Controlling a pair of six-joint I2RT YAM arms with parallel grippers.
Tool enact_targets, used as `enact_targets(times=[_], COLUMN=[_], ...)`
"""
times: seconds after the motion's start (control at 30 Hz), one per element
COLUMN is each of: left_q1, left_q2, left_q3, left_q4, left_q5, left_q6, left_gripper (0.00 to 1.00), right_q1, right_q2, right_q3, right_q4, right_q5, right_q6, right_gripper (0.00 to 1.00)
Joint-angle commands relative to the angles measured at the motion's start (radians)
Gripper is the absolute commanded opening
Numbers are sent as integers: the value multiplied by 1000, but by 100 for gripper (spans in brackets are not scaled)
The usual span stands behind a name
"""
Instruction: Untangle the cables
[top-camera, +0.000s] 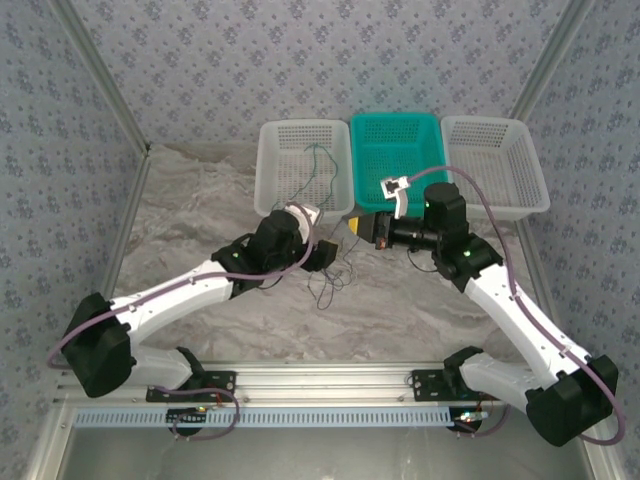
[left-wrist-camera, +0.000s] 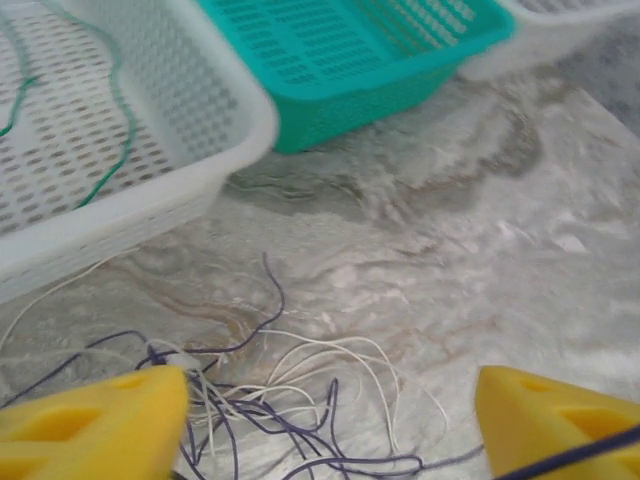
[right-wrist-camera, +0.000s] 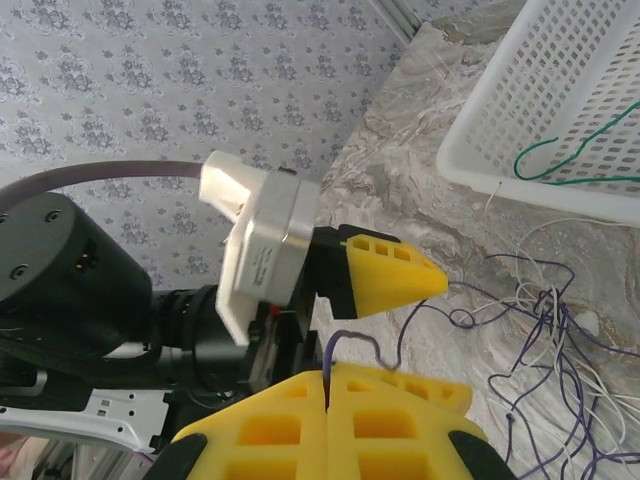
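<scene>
The cables (left-wrist-camera: 300, 395) are a loose tangle of thin bluish-purple and whitish wires on the marble table top, also seen from above (top-camera: 330, 280) and at the right of the right wrist view (right-wrist-camera: 545, 320). My left gripper (left-wrist-camera: 325, 425) hangs well above the tangle, open, its yellow fingers (left-wrist-camera: 95, 420) on either side of it. My right gripper (right-wrist-camera: 328, 385) is shut on the end of a purple wire (right-wrist-camera: 345, 340), close to the left gripper's yellow finger (right-wrist-camera: 385, 275). From above, both grippers (top-camera: 328, 258) (top-camera: 360, 228) meet near the baskets. A green wire (left-wrist-camera: 115, 120) lies in the left white basket (top-camera: 275, 170).
Three baskets stand in a row at the back: white, teal (top-camera: 395, 145) and white (top-camera: 495, 160). The left basket's rim (left-wrist-camera: 200, 175) and the teal basket (left-wrist-camera: 350, 60) are just beyond the tangle. Patterned walls close in the sides.
</scene>
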Motion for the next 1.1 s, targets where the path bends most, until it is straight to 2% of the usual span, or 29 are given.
enact_targets(times=[0.0, 0.03, 0.07, 0.13, 0.2, 0.33, 0.47, 0.57, 0.73, 0.87, 0.97, 1.07], left_q1=[2, 3, 3, 3, 3, 3, 3, 0, -11, -13, -13, -13], left_q2=[20, 23, 25, 20, -7, -64, -63, -43, -23, -25, -37, -49], left_q3=[38, 65, 99, 158, 178, 170, 218, 260, 273, 275, 274, 280], left_q4=[-29, -86, -154, -251, -265, -158, -139, -167, -173, -160, -133, -127], left_q5=[-282, -369, -426, -442, -371, -148, -12, 18, 65, 91, 146, 161], left_q6=[-68, -121, -160, -186, -201, -216, -227, -218, -202, -239, -246, -253], left_gripper=[39, 17, 0, 0, 0, 0, 0, 0, 0, 0, 0, 0], right_q1=[3, -4, -16, -35, -40, -24, -4, 33, 83, 121, 165, 177], right_q2=[-20, -20, -22, -31, -42, -53, -94, -143, -130, -43, 19, 79], right_q3=[23, 24, 24, 10, -19, -101, -133, -170, -167, -148, -157, -179], right_q4=[-24, -49, -87, -157, -198, -173, -111, 1, 142, 260, 323, 425], right_q5=[-1, 20, 49, 131, 211, 222, 228, 215, 228, 186, 261, 258], right_q6=[-25, -36, -46, -77, -111, -166, -156, -158, -219, -224, -330, -406], right_gripper=[0, 0, 0, 0, 7, 48, 69, 83, 86, 81, 82, 84])
